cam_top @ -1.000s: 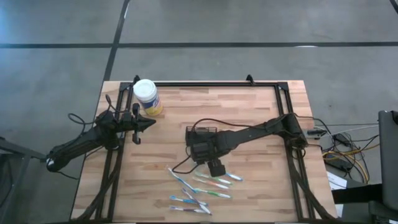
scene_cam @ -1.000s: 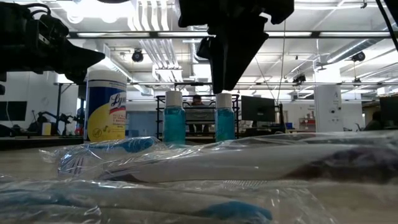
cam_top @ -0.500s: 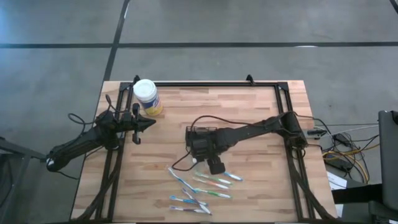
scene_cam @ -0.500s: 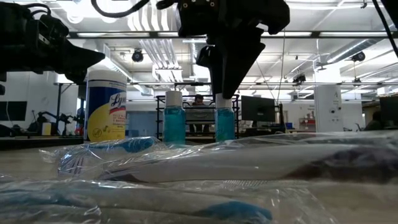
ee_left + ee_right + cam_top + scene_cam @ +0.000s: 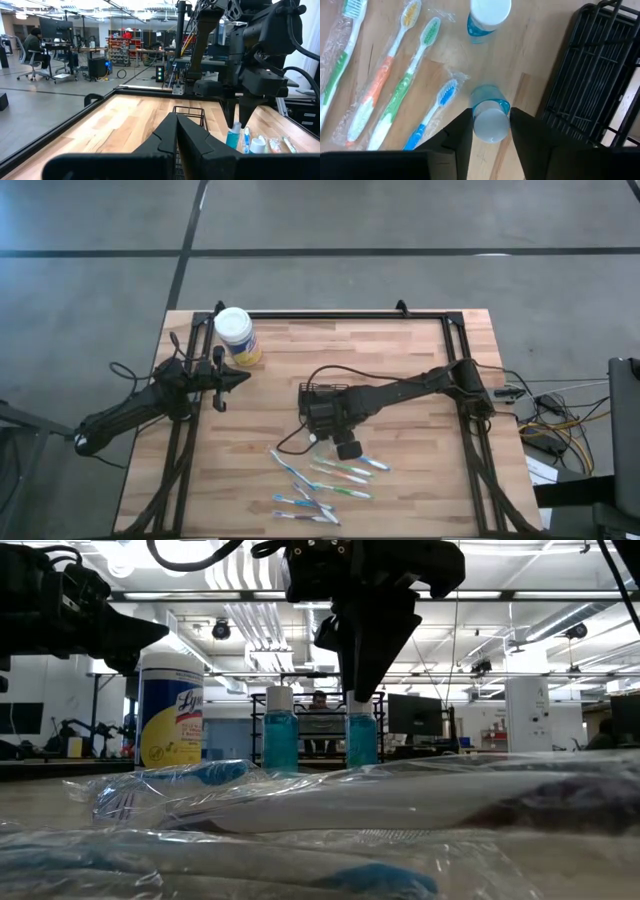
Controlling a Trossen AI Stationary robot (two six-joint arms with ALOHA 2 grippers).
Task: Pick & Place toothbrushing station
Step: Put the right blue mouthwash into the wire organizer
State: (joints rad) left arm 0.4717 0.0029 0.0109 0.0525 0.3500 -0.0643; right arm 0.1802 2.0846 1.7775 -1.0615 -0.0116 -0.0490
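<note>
1. The right gripper (image 5: 491,131) points straight down, its two fingers (image 5: 460,134) set either side of the white cap of a small blue bottle (image 5: 490,116) standing on the table. The pads look to be at the cap's edges – whether they press it firmly yet, I cannot tell.

2. Just beyond it stands a second blue bottle (image 5: 489,14), upright and untouched. Beside both lie wrapped toothbrushes (image 5: 394,92), side by side on the wood, with more of them nearer the table's front edge in the high view.

3. The toothbrushing station (image 5: 590,80) – a black wire caddy – sits just beside the held-between bottle on the other side from the brushes, near the table's middle in the high view (image 5: 318,395). It looks to have nothing in it where it shows.

4. The left gripper (image 5: 176,131) waits at the table's left side near a yellow wipes tub (image 5: 236,335), its fingers pressed together and holding nothing.

5. Judged step: taking hold of the first bottle for the caddy. The next move calls for a firm squeeze on the cap, a straight lift, a short carry over the caddy's rim and a lowering into a compartment. The risk is that the bottle tips or slips.
</note>
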